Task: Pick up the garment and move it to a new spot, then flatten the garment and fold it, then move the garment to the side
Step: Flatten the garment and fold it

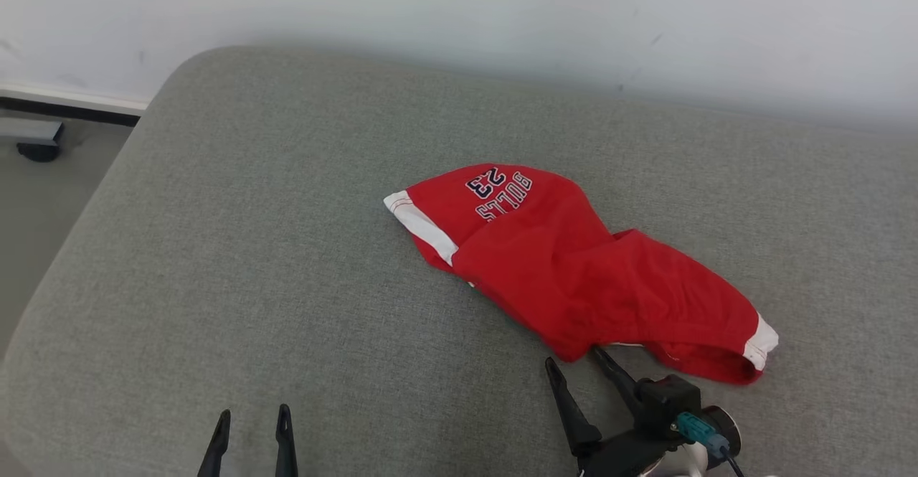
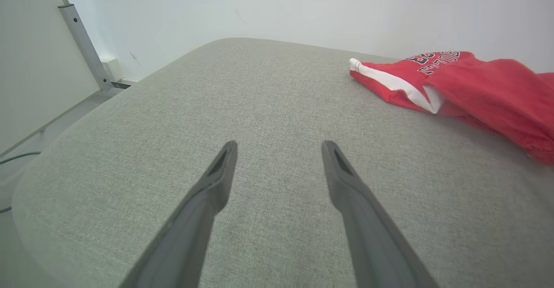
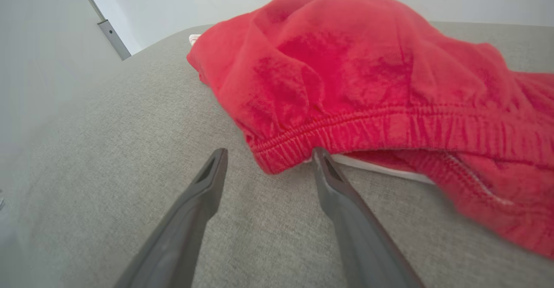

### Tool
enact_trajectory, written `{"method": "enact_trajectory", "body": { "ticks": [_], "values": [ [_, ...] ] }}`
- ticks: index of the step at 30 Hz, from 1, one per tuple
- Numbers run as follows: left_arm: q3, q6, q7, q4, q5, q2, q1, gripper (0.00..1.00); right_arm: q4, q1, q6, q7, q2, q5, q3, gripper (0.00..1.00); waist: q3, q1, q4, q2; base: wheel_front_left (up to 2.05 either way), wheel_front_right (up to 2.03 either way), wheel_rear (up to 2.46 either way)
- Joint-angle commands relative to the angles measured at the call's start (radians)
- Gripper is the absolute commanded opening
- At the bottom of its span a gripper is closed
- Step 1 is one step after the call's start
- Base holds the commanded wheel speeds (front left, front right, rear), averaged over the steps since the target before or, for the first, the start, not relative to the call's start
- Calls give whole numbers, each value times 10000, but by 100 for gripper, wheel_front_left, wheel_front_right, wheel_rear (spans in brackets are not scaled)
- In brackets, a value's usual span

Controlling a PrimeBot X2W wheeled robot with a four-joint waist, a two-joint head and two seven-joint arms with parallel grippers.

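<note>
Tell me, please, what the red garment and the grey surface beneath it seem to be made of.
Red garment: soft matte knit, probably cotton; limp folds, gathered elastic waistband. Grey surface: matte woven upholstery cloth, likely; fine weave shows.

Garment [image 1: 574,269] on cushion [image 1: 251,247], right jaws at its near edge (left jaws well apart)

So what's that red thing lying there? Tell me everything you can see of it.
The red garment looks like soft knit shorts: elastic waistband, white trim at the hems, and "BULLS 23" printed in dark and white. It lies crumpled, partly folded over itself, on the grey cushion, right of centre. The open right gripper has one fingertip at the waistband's edge; actual contact is unclear.
</note>
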Motion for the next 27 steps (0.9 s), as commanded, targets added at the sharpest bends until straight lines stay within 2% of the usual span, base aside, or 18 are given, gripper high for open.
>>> {"method": "enact_trajectory", "body": {
  "ticks": [1, 15, 23, 24, 25, 27],
  "values": [
    [-21, 67, -33, -73, -35, -13, 8, 100, -57, -141, -27, 5, -1, 97, 30, 100, 234, 0, 258, -1, 0, 0, 0],
    [-396, 194, -33, -32, -221, -12, -278, 100, 249, 2, -27, 5, -25, 165, 77, 100, 396, 0, 72, -1, 0, 0, 0],
    [-369, 179, -33, -23, -198, -12, -311, 100, -179, -337, -27, 5, -3, 252, -20, 100, 472, 0, 263, -1, 0, 0, 0],
    [-357, 193, -33, -26, -202, -12, -235, 100, -293, -313, -27, 5, 11, 320, -46, 91, 455, 0, 287, -1, 0, 0, 0],
    [-341, 203, -33, -24, -207, -12, -198, 100, -403, -291, -27, 5, 20, 357, -60, 44, 444, 0, 279, -1, 0, 0, 0],
    [-288, 230, -33, -13, -229, -14, -111, 100, -571, -209, -27, 5, 35, 450, -79, 0, 409, 0, 210, -1, 0, 0, 0]
  ]
}}
